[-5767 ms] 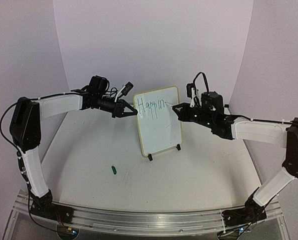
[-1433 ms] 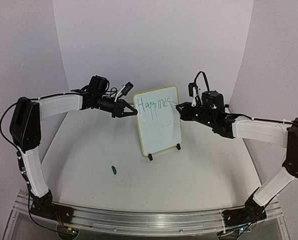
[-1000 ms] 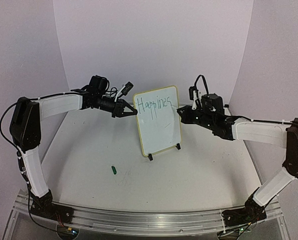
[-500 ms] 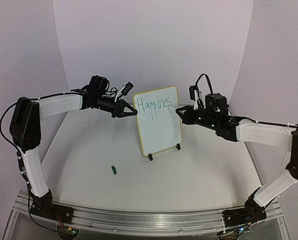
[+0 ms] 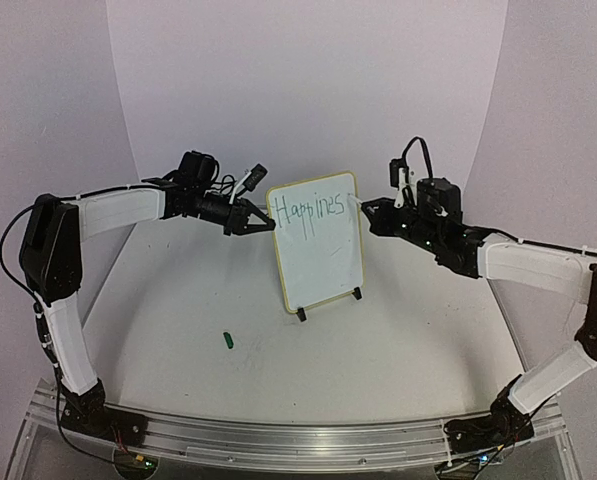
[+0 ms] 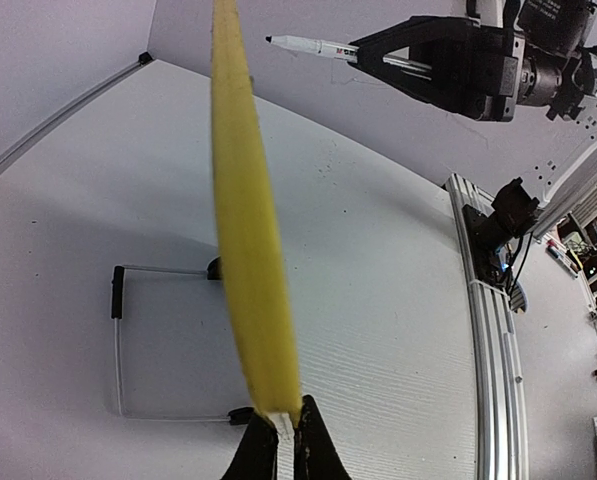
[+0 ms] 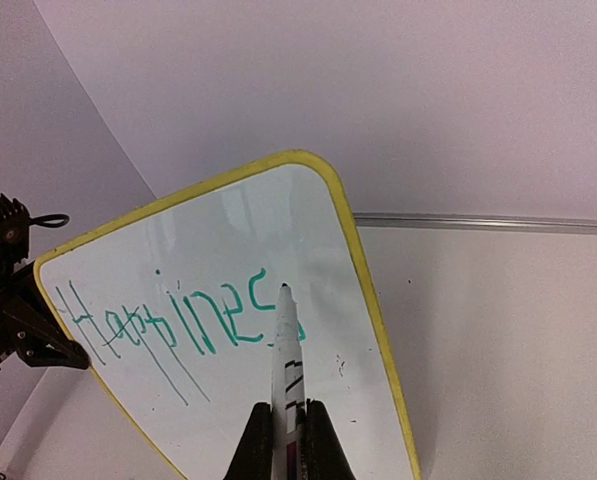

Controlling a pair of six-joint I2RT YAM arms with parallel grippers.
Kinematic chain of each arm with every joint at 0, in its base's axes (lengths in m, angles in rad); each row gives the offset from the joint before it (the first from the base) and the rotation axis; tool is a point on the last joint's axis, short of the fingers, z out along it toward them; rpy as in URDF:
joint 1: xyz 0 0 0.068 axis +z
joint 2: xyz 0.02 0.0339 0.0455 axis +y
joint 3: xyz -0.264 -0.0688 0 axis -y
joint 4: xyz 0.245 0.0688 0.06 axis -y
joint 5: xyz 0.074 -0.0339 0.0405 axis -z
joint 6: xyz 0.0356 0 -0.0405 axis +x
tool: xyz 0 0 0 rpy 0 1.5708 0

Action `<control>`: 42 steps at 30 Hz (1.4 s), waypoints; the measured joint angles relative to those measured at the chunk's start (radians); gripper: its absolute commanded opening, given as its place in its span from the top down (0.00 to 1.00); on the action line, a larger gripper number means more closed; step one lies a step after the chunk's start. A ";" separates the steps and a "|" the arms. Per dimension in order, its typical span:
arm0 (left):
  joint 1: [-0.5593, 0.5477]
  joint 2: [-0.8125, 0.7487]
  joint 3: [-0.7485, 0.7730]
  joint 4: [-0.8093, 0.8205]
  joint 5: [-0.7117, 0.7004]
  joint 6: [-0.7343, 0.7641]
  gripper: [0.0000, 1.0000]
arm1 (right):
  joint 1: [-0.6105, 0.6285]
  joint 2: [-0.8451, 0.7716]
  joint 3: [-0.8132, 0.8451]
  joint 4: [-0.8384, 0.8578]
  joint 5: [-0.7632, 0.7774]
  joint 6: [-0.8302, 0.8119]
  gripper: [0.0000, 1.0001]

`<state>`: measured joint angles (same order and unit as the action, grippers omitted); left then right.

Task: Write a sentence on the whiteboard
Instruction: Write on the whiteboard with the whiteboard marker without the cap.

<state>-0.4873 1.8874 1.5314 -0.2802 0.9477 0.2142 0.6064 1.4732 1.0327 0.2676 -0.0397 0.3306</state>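
Yellow-framed whiteboard (image 5: 323, 262) upright mid-table, green sentence (image 5: 310, 210) reading "Happines" along its 12 o'clock edge, left gripper (image 5: 269, 228) pinching its 9 o'clock edge, right gripper (image 5: 366, 207) clamped on marker (image 7: 286, 345), tip near the last letter.

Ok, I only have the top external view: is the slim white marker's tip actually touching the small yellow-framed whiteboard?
Observer: No. In the left wrist view, the tip of the slim white marker stands clear of the yellow-framed whiteboard, a visible gap between them.
Operator: And is the left hand gripping the board or just leaning on it?
Observer: Gripping. The left hand is shut on the frame's edge, one finger on each face.
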 measured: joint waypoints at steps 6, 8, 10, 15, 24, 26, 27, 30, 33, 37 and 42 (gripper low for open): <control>0.000 0.000 0.000 0.000 0.000 0.003 1.00 | 0.000 0.021 0.024 0.000 0.011 -0.018 1.00; 0.000 0.000 0.000 0.000 0.000 0.003 1.00 | 0.000 0.023 0.031 0.001 0.017 -0.022 1.00; 0.000 0.000 0.000 0.000 0.000 0.003 1.00 | 0.000 0.030 0.040 0.001 0.021 -0.026 1.00; 0.000 0.000 0.000 0.000 0.000 0.003 1.00 | 0.000 0.053 0.052 0.001 0.025 -0.031 1.00; 0.000 0.000 0.001 -0.001 0.000 0.003 1.00 | 0.000 0.070 0.054 0.000 0.021 -0.035 1.00; 0.000 0.000 0.002 -0.001 0.000 0.003 1.00 | 0.000 0.070 0.054 0.000 0.018 -0.035 1.00; 0.000 0.001 0.002 -0.002 0.000 0.003 1.00 | 0.000 0.070 0.053 0.000 0.015 -0.035 1.00; 0.000 0.001 0.002 -0.002 0.000 0.003 1.00 | 0.000 0.070 0.048 0.001 0.006 -0.035 1.00; 0.000 0.001 0.003 -0.005 -0.001 0.003 1.00 | 0.000 0.070 0.035 0.000 -0.002 -0.035 1.00; 0.000 0.003 0.006 -0.008 0.000 0.003 1.00 | 0.000 0.070 0.022 0.000 -0.006 -0.034 1.00; 0.000 0.003 0.007 -0.008 -0.001 0.003 1.00 | 0.000 0.070 0.016 -0.005 0.014 -0.034 1.00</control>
<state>-0.4873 1.8908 1.5381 -0.2880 0.9470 0.2176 0.6067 1.5429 1.0485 0.2624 -0.0254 0.2970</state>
